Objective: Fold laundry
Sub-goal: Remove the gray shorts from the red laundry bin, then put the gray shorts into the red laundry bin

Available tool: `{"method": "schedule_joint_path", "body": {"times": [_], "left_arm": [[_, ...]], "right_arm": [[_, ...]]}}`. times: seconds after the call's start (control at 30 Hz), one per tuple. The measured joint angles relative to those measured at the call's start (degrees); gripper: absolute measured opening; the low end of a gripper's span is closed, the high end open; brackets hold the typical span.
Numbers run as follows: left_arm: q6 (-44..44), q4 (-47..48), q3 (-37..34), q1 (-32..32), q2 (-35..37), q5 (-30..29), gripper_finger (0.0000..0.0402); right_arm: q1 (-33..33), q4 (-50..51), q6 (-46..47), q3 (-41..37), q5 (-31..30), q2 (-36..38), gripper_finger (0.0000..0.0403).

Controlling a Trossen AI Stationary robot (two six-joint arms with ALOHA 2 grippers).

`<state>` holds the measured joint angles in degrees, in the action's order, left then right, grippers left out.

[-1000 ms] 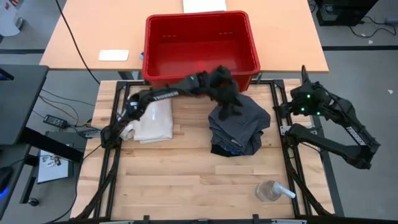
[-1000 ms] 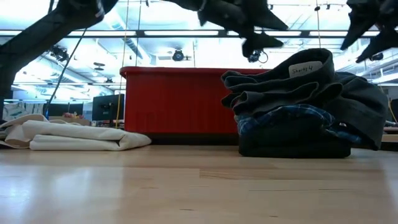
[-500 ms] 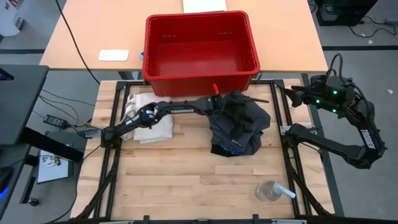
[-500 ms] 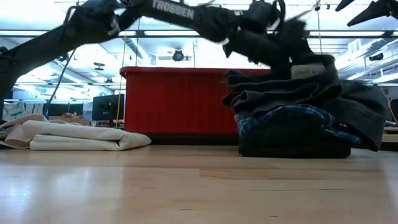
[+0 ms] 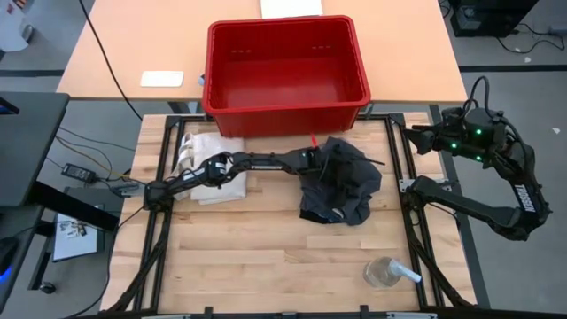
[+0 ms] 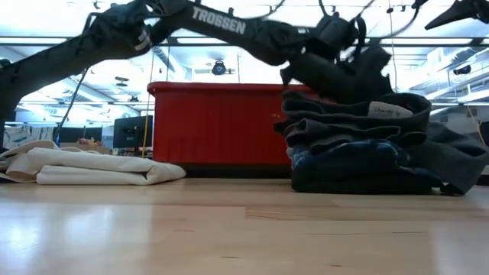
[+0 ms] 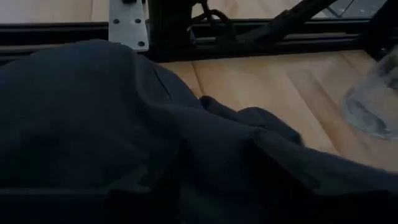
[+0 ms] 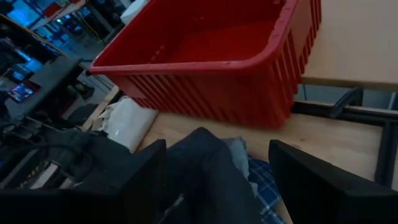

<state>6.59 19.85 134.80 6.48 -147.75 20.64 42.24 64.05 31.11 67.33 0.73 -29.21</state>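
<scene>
The laundry pile (image 5: 341, 182) sits at the back right of my table (image 5: 266, 257), just in front of the red bin (image 5: 285, 62): a grey garment (image 6: 359, 126) draped on top, blue plaid (image 6: 336, 156) under it, something black at the bottom. I judge it soft, light and floppy, apt to slide off in layers, so an edge or corner of the grey top piece is the place to pinch. My left arm reaches low across the table, its gripper (image 5: 330, 167) pressed into the pile's top; I cannot tell whether it grasps cloth. My right gripper (image 8: 214, 168) hangs spread wide, raised off the table's right edge, holding nothing
</scene>
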Motion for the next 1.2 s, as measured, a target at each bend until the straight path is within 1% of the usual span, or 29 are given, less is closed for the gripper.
{"method": "schedule_joint_path", "body": {"times": [0.1, 0.3, 0.4, 0.5, 0.53, 0.67, 0.8, 0.87, 1.0, 1.07, 1.2], "left_arm": [[-0.51, 0.89, -0.04, 0.04, 3.49, -0.15, 0.0181], [-4.07, 3.56, 0.09, -0.26, 9.82, 0.22, 0.0181], [-7.66, 3.99, 0.09, -0.51, 12.16, 0.22, 0.0181], [-12.96, 6.14, 0.23, -0.56, 13.48, 0.36, 0.0181], [-14.44, 8.25, 0.17, -0.54, 13.69, 0.5, 0.0181], [-16.52, 10.9, 0.07, -0.46, 14.01, 0.53, 0.0181], [-15.16, 11.08, 0.07, -0.47, 15.44, 0.66, 0.0181], [-13.15, 11.36, 0.07, -0.59, 16.71, 0.66, 0.0181], [-7.09, 13.94, 0.16, -0.61, 20.63, 0.42, 0.018], [-3.5, 16.23, 0.17, -0.61, 22.58, 0.23, 0.0177], [2.2, 22.04, 0.17, -0.61, 25.35, 0.2, 0.0164]], "right_arm": [[0.0, -1.06, 0.02, 0.0, -0.08, 0.0, 0.0288], [0.0, -7.69, -0.75, 0.0, -0.16, 0.0, 0.0288], [0.0, -10.23, -1.39, 0.0, -2.29, 0.0, 0.0288], [0.0, -12.28, -1.7, 0.0, -4.34, -0.02, 0.0288], [0.0, -12.79, -1.74, 0.0, -4.36, -0.02, 0.0288], [0.0, -12.01, -0.23, 0.0, -3.31, -0.02, 0.0288], [0.0, -10.6, 0.85, 0.0, -2.6, 0.02, 0.0288], [0.0, -11.02, 1.09, 0.0, -2.62, 0.1, 0.0288], [0.0, -14.21, 1.73, -0.02, -2.59, 0.11, 0.0288], [0.0, -17.39, 1.82, -0.48, -2.46, 0.12, 0.0288], [-0.07, -24.19, 3.87, -3.6, -0.63, 0.13, 0.0288]]}}
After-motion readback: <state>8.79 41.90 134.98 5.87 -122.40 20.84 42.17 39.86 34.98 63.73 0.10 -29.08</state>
